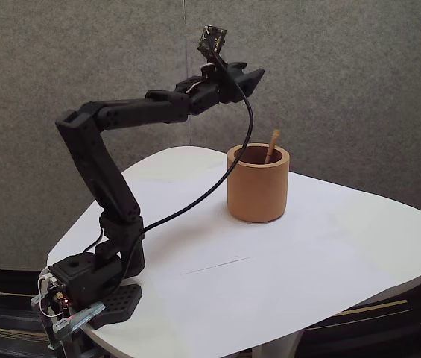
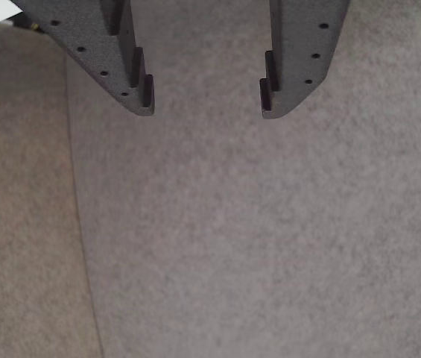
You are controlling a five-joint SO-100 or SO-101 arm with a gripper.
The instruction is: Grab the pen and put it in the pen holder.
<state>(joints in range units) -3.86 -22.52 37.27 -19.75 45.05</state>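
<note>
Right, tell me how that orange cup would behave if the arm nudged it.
The pen holder looks wide, squat and thick-walled, so it would probably slide on the white table rather than tip. Its matte surface likely grips somewhat. The pen leaning inside could rattle or shift.

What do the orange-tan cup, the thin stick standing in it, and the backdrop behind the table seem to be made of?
The thick-walled, matte orange-tan cylindrical cup looks like terracotta or cork: dull, no glare. The thin tan stick looks like bare wood, though too small to confirm. The grey backdrop panels look like felt or carpet-like fabric: fuzzy, speckled weave in the wrist view.
</note>
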